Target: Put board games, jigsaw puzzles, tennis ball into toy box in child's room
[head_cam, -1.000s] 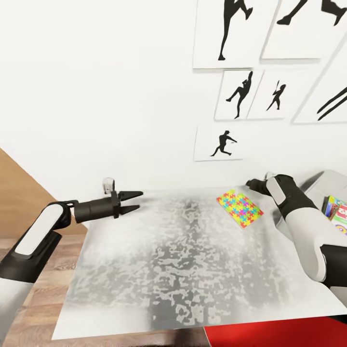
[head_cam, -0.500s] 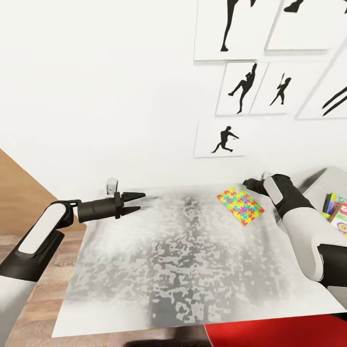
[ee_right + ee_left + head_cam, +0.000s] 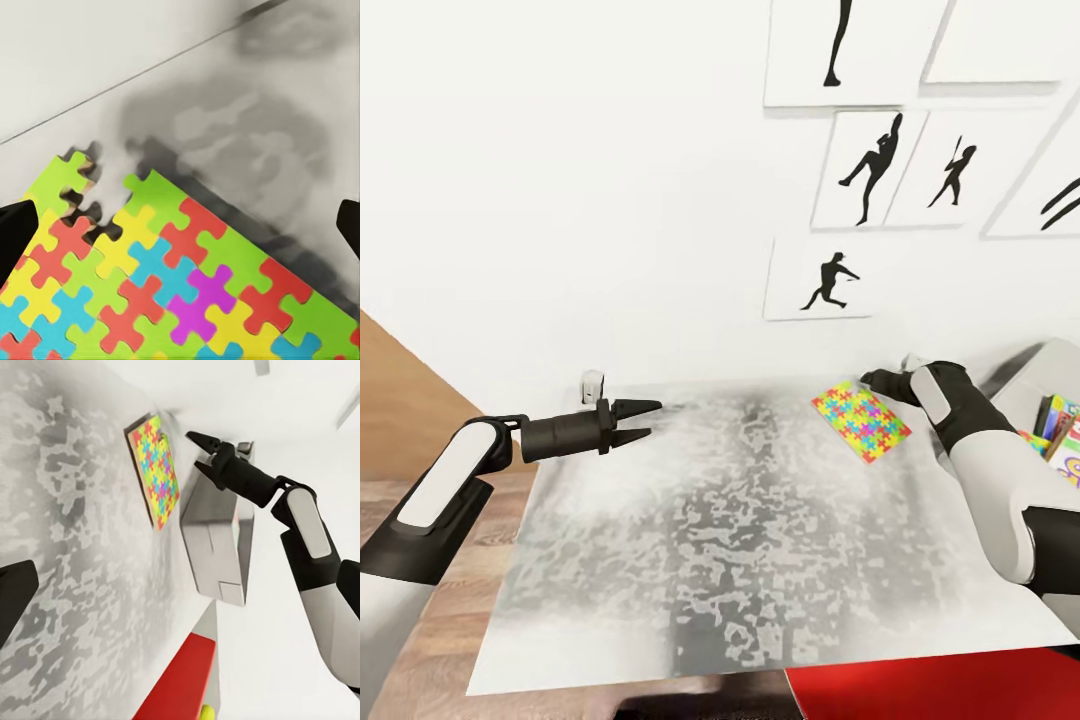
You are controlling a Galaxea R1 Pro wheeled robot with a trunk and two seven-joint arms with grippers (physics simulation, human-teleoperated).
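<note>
Multicoloured jigsaw puzzle [image 3: 860,421] flat, skewed diagonally

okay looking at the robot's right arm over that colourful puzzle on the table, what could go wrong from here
1. The thin multicoloured jigsaw puzzle lies flat on the pale mottled table, so the open right gripper may slide over it or push it away rather than get under an edge.
2. In the right wrist view the puzzle's corner has gaps; a pinch there could pull pieces apart.
3. The light grey toy box sits close beside the right arm, so a swing could knock it.

Bare table [image 3: 760,540] between the arms; toy box [image 3: 1050,372] flanks right tool [image 3: 872,380].
</note>
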